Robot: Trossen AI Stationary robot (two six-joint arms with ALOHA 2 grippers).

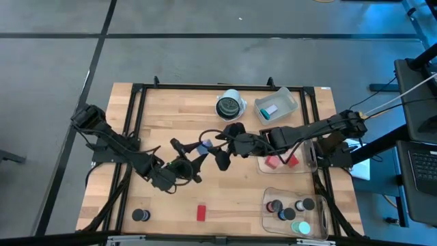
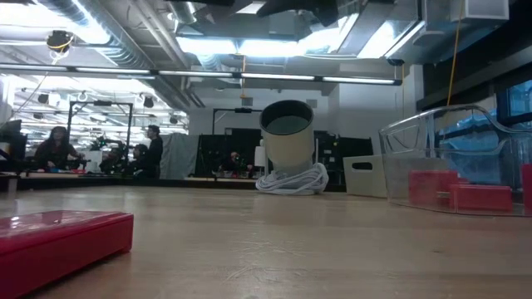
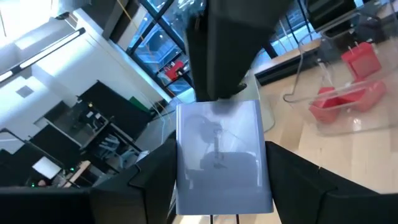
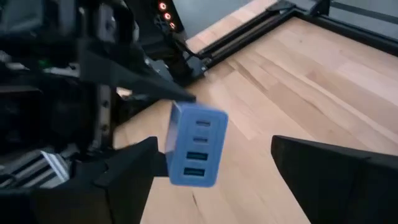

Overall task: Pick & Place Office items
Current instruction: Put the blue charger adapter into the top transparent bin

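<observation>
With the left gripper (image 1: 196,153), pinching the pale blue rectangle (image 1: 205,144) by its two long edges, fingers (image 3: 149,183) narrowed onto it and carrying it clear of the worktop (image 1: 171,102), near the middle. With the right gripper (image 1: 218,146), facing it head-on from the other side, fingers spread wide and touching nothing, one standing off each flank of the piece in the right wrist view. Showing a row of four slots on the face turned toward that camera.

Judging the step as a hand-over in mid-air, with only the left side gripping. Pointing the piece's long axis away from the left wrist and toward the right gripper, so that closing the right fingers should be catching the free end across its width; hard to be telling whether that end is reaching far enough in between them.

Lying beyond the right arm, at the far right of the worktop, the translucent grey bin (image 1: 292,104) with a white piece with a teal end inside, making the right arm the nearer one for the drop. Waiting on the near edge, a red block (image 1: 201,212) and a black disc (image 1: 141,215).
</observation>
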